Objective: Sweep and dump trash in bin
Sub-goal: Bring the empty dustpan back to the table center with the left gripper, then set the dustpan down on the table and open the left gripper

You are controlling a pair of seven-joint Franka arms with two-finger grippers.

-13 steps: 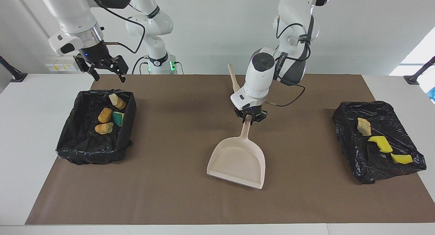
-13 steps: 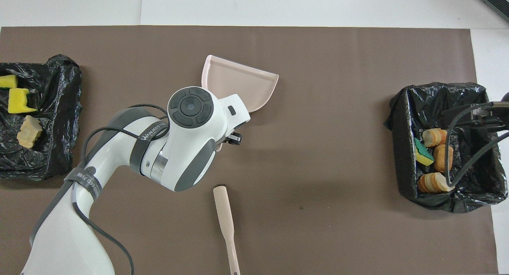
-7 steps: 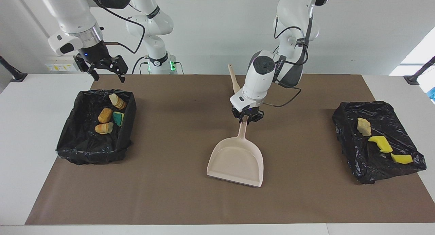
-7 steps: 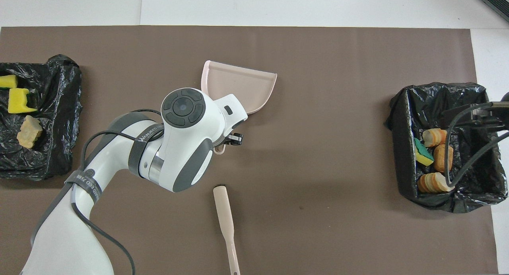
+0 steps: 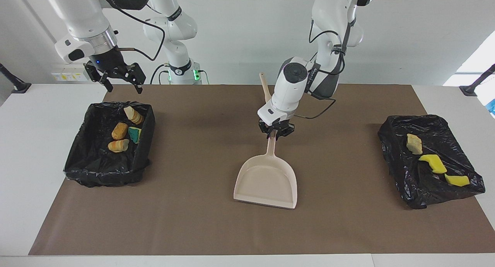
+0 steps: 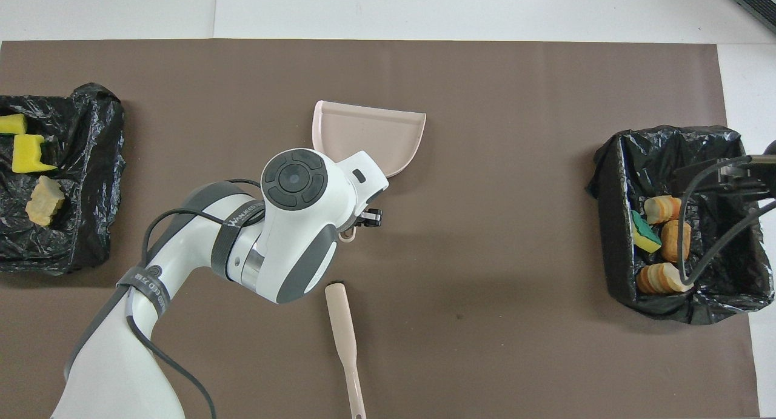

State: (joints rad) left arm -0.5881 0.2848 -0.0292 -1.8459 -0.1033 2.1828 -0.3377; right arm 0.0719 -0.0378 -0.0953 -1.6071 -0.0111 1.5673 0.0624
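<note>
Nearest to the robots, the right gripper (image 5: 120, 80) hangs in the air with its fingers spread wide and nothing between them, over the edge of the black-lined bin (image 5: 79, 163) at the right arm's end of the table; this arm waits. A beige brush (image 6: 344, 340) lies on the brown mat (image 5: 193, 228) close to the robots, near the middle of the table. A little farther out, the left gripper (image 5: 275, 133) is closed tight on the top end of the handle of the beige dustpan (image 5: 267, 180), which rests on the mat with its open mouth pointing away from the robots. The pan has nothing in it. The trash is in two places. Three tan-orange bread-like pieces (image 5: 120, 130) and one yellow sponge with a green face (image 5: 135, 134) lie inside the bin. At the left arm's end, one tan piece (image 5: 414, 143) and two yellow sponge chunks (image 5: 435, 162) lie on a crumpled black bag (image 5: 406, 174).
</note>
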